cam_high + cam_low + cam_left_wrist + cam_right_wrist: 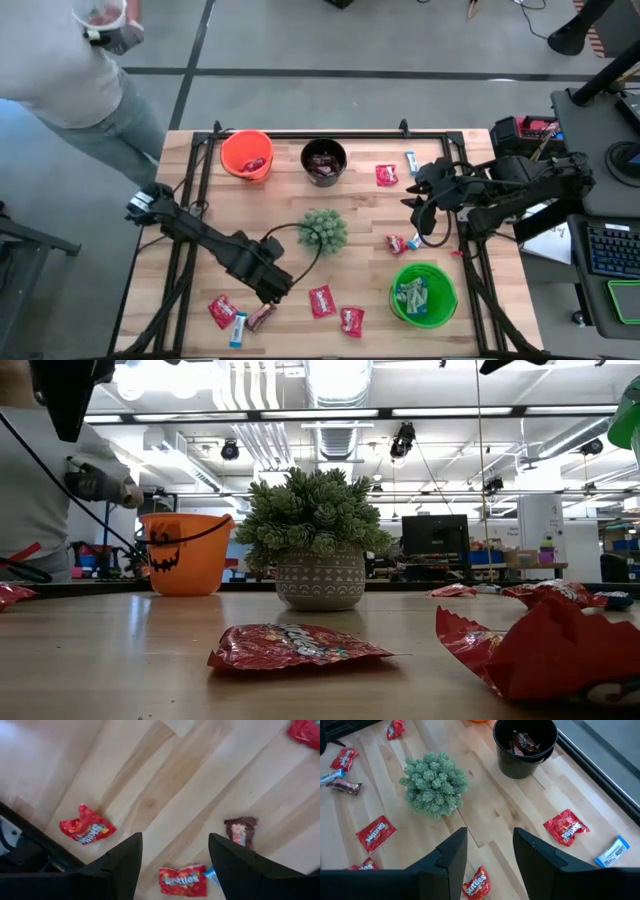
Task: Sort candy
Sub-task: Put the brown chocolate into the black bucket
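Left gripper (272, 292) low over the near-left table (360, 215), fingers (122, 865) spread, nothing between them; just beside it a cluster of candy: red pack (222, 310), blue bar (238, 329), brown bar (260, 316). Left wrist view shows three red packs (87, 825) (182, 881) and the brown bar (241, 831) on bare wood, none touched

Right gripper (420, 215) over the right side of the table, fingers (451, 857) apart, empty; red candy (397, 243) and a blue-white bar (414, 240) lie near it, toward the green bucket (424, 293). Right wrist view: red pack (475, 882) between the finger lines, apart from them

More loose candy: red packs (322, 300) (351, 320) near front middle, red pack (386, 174) and blue bar (411, 162) at the back right, beside the black bucket (324, 161)

Sorted so far: orange bucket (247, 154) holds red candy, black bucket holds brown bars (522, 742), green bucket holds blue-white bars (413, 296)

Plant (322, 231) sits mid-table, upright in a patterned pot (320, 580). Low view: red pack (295, 646) flat in front of it, another red wrapper (540, 645) close on the right

Person (70, 70) stands beyond the table's back-left corner
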You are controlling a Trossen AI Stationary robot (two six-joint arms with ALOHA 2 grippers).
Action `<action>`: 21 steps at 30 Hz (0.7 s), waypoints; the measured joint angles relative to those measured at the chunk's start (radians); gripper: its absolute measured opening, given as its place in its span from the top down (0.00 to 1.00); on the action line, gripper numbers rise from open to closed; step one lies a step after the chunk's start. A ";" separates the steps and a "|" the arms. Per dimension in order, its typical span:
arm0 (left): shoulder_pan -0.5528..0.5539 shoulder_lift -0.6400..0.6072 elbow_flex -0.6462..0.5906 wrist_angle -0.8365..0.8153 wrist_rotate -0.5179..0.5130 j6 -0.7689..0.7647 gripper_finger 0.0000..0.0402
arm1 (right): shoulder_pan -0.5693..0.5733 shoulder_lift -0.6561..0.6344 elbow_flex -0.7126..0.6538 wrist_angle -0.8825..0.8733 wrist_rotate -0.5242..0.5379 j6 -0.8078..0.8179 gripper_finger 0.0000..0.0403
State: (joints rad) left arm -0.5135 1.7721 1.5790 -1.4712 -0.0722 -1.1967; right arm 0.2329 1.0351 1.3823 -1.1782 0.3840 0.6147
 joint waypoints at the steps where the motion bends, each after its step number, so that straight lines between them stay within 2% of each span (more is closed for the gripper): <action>1: -0.002 -0.001 -0.007 0.000 -0.015 -0.004 0.48 | 0.000 0.000 0.000 0.000 0.000 0.000 0.63; 7: -0.020 -0.036 -0.117 0.046 -0.028 -0.055 0.48 | 0.000 0.000 0.000 0.004 -0.034 0.027 0.63; 16: -0.108 -0.115 -0.357 0.315 0.015 -0.137 0.48 | 0.000 0.002 0.000 0.010 -0.072 0.152 0.63; 21: -0.146 -0.163 -0.447 0.448 0.020 -0.200 0.48 | 0.000 0.002 0.000 0.026 -0.078 0.221 0.63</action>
State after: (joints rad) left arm -0.6597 1.6094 1.1320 -1.0229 -0.0525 -1.3966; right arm 0.2329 1.0370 1.3819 -1.1524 0.3062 0.8357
